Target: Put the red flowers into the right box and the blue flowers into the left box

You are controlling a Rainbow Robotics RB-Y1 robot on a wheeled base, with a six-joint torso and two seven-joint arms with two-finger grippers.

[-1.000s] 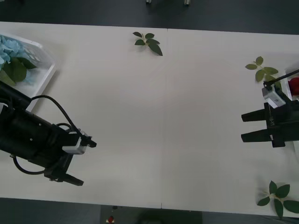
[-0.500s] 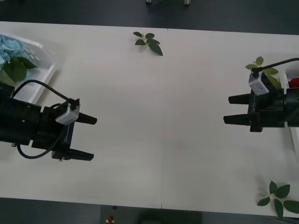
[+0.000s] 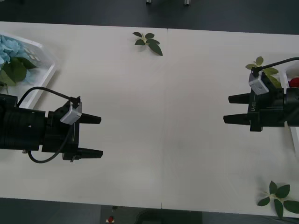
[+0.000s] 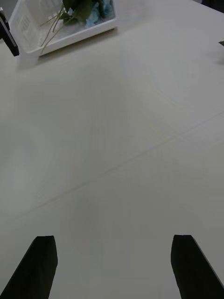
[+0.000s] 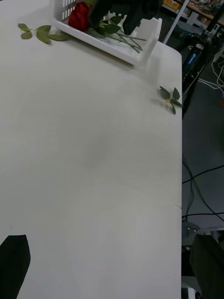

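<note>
Front view: both grippers empty over bare table (image 3: 159,116), flowers already boxed.
Left gripper (image 3: 91,136) near left edge, fingers spread, pinching nothing; right gripper (image 3: 236,109) near right edge, likewise spread and empty, both pointing inward. Blue flowers (image 3: 10,49) inside left box (image 3: 44,56) (far left corner). Red flowers (image 5: 79,16) inside right box (image 5: 133,51), stems lying across. Loose leaf sprigs (image 3: 148,42) scattered on table.

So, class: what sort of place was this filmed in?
Probably a robotics lab or workshop: a plain white table set up as a test bench, cables trailing over the floor, and equipment racks behind.
</note>
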